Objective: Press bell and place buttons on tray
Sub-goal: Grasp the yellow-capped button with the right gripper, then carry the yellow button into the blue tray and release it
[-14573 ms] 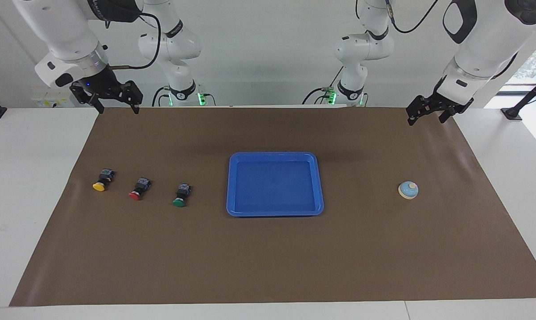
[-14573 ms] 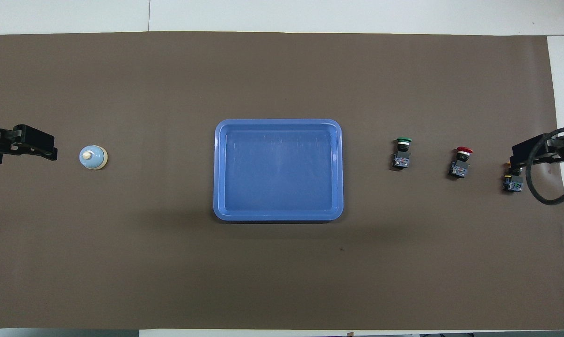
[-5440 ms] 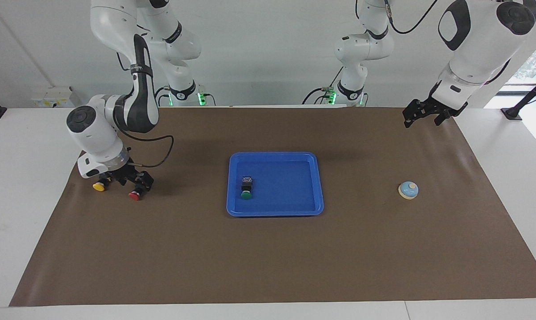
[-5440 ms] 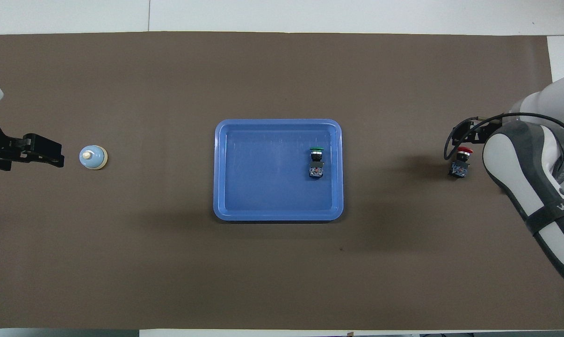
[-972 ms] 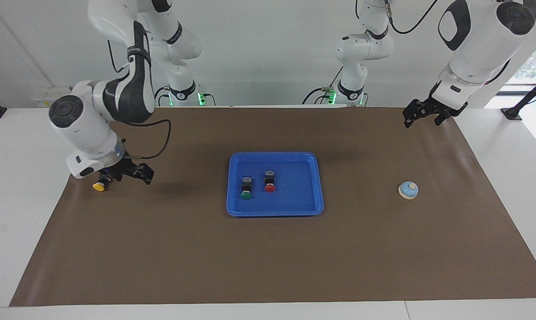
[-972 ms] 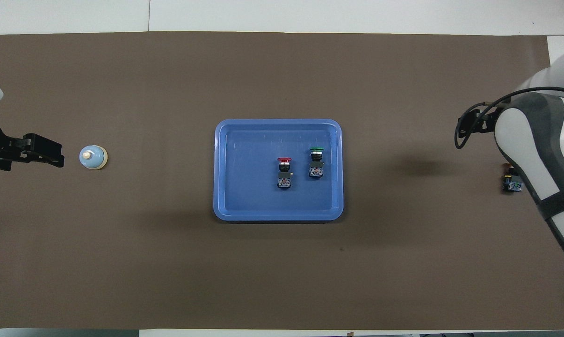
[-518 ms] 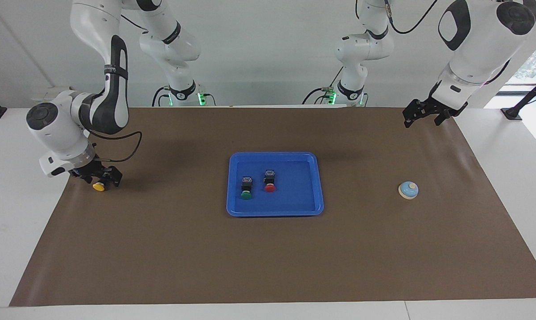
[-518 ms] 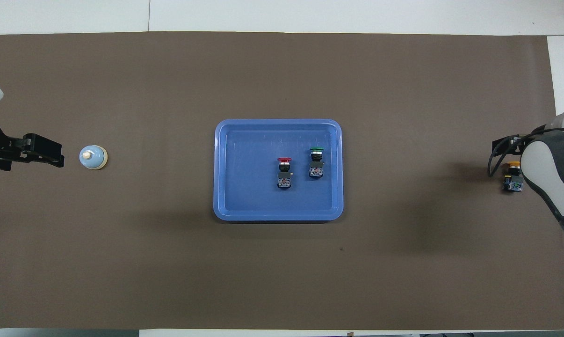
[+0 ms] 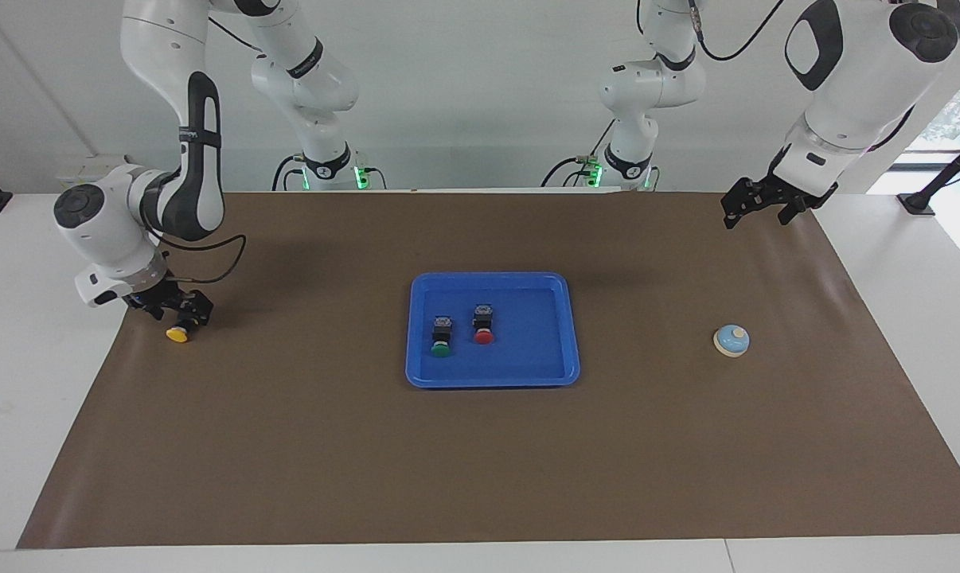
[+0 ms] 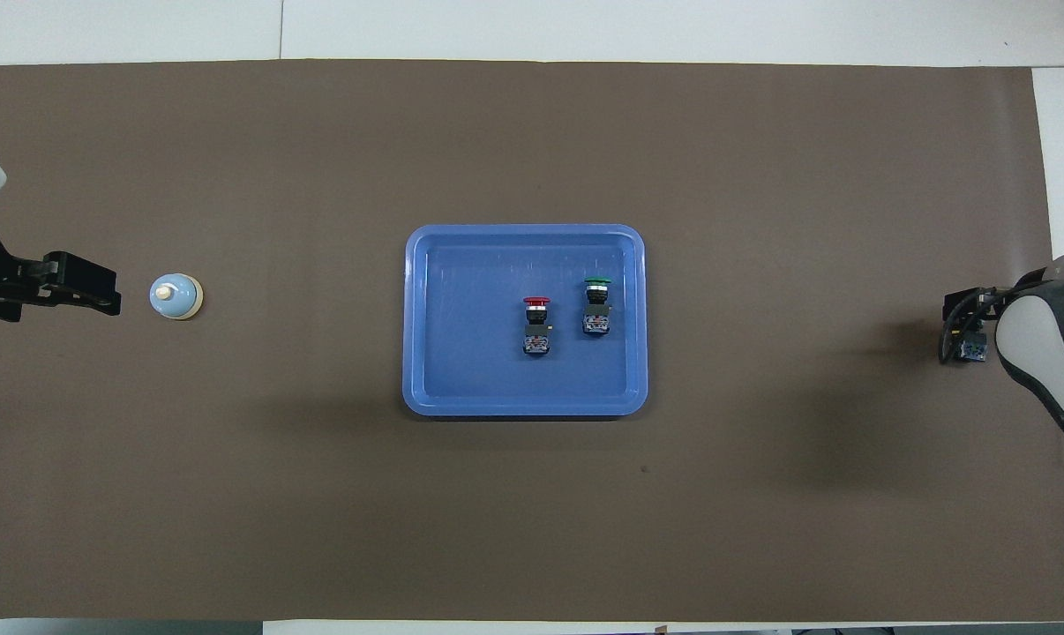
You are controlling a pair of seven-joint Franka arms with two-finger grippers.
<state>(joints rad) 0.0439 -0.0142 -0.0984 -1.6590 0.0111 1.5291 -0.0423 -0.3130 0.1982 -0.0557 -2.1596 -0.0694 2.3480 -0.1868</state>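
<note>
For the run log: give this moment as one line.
green button, red button: in tray | yellow button: on mat, right gripper over it | bell: untouched | left gripper: waiting

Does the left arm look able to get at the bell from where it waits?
Probably yes: the left claw hangs over bare mat, and nothing stands between it and the bell.

Glossy blue plastic tray (image 9: 573, 334) on matt brown paper sheet (image 9: 480, 461)
</note>
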